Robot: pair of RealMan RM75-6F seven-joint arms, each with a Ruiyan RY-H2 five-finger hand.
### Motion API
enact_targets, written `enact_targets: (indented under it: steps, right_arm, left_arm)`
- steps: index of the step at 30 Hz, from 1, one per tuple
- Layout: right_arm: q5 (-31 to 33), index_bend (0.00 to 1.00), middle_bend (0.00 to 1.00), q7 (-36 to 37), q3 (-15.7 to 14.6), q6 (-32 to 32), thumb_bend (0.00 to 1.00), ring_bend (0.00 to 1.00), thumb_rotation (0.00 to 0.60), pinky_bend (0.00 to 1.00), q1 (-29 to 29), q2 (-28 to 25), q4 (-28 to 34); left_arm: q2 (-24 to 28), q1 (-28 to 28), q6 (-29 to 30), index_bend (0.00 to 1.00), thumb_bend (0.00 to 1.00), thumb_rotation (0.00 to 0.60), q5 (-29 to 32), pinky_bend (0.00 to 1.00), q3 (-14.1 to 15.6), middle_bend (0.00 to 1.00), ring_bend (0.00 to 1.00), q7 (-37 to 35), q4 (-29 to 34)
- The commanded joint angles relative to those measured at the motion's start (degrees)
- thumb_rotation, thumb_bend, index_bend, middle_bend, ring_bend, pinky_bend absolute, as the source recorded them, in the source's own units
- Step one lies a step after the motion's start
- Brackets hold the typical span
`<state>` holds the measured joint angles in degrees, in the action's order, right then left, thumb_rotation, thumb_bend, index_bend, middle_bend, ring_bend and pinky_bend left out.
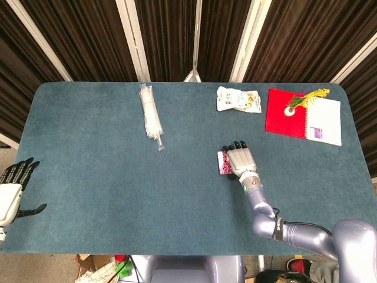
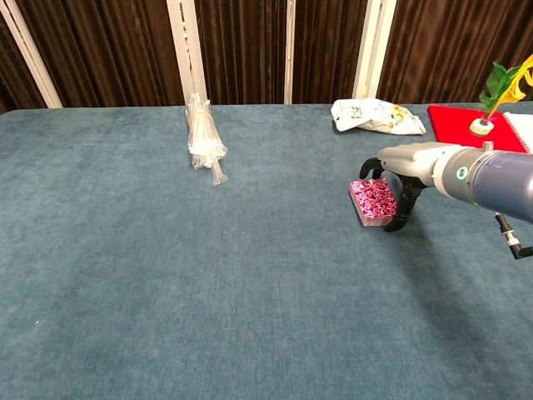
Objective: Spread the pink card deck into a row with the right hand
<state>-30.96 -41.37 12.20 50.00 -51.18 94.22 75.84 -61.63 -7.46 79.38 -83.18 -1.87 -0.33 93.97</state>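
Idling off the table's near-left edge: left hand (image 1: 10,188), fingers apart, holding nothing. Farther right, past wrapped straws (image 1: 151,115), pink card deck (image 2: 373,201) lying stacked, unspread, under right hand (image 1: 240,160); fingers arched over, apparently poised to grip it; contact unclear. Beyond: snack packet (image 1: 238,99), red notebook (image 1: 285,112), close together.

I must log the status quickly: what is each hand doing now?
Left hand: open, holds nothing, at the table edge.
Right hand: fingers arched over the pink card deck; whether it grips cannot be told.
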Motion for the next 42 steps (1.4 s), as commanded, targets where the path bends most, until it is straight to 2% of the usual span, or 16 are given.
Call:
enact_targets:
  steps: [1,9,13,25,38,42]
  right_arm:
    - [-0.2,0.21,0.25,0.5,-0.1,0.1,0.19,0.08,0.600,0.00,-0.1,0.3,-0.4]
    - [-2.1,0.43,0.42,3.0,0.0,0.7,0.20,0.18,0.600,0.00,-0.1,0.8,-0.8]
    - [-4.0,0.48,0.45,3.9,-0.4,1.5,0.21,0.20,0.600,0.00,0.3,0.3,0.1]
    - [-7.9,0.48,0.45,6.3,-1.4,6.1,0.21,0.20,0.600,0.00,3.5,-6.0,7.0]
    - [-6.6,0.48,0.45,8.5,-3.2,5.6,0.21,0.20,0.600,0.00,6.4,-7.1,5.3]
    - [-6.1,0.40,0.43,9.2,-3.0,5.0,0.21,0.16,0.600,0.00,6.5,-6.3,3.5]
  left_arm:
    - [0.0,0.0,0.0,0.00,0.00,0.600,0.0,0.00,0.0,0.00,0.00,-0.1,0.0]
    - [0.0,-0.1,-0.1,0.00,0.00,0.600,0.2,0.00,0.0,0.00,0.00,-0.1,0.0]
    - [0.0,-0.1,-0.1,0.00,0.00,0.600,0.2,0.00,0.0,0.00,0.00,-0.1,0.0]
    - [-0.2,0.0,0.5,0.00,0.00,0.600,-0.1,0.00,0.0,0.00,0.00,0.4,0.1]
    - [-0.6,0.2,0.9,0.00,0.00,0.600,0.0,0.00,-0.1,0.00,0.00,1.6,0.2]
    - [-0.6,0.2,1.0,0.00,0.00,0.600,0.0,0.00,-0.1,0.00,0.00,1.7,0.2]
